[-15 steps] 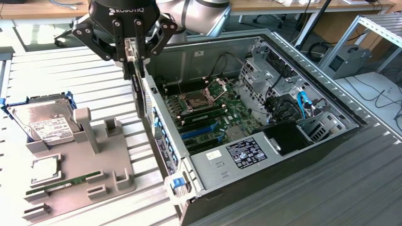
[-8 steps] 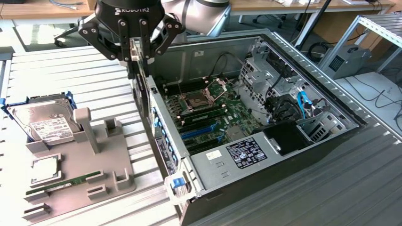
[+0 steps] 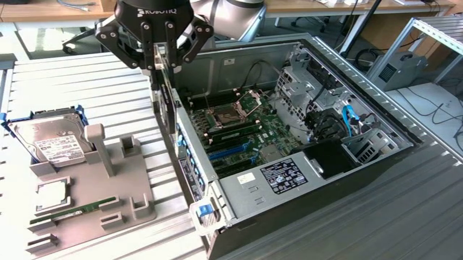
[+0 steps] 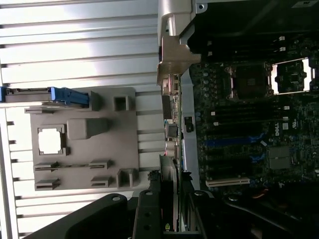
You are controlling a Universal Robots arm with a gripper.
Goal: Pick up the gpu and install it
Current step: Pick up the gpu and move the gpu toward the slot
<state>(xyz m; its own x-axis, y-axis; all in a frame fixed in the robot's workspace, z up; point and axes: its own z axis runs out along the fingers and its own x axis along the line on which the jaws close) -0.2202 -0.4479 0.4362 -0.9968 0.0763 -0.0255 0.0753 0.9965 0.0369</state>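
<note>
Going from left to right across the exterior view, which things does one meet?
hard drive → gpu, held in the gripper → motherboard → blue cable → grey box beyond the case

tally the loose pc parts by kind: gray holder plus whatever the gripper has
Graphics card: 1, clamped in the gripper
Hard drive: 1
Memory stick: 1
Square silver chip: 1
Total: 4
</note>
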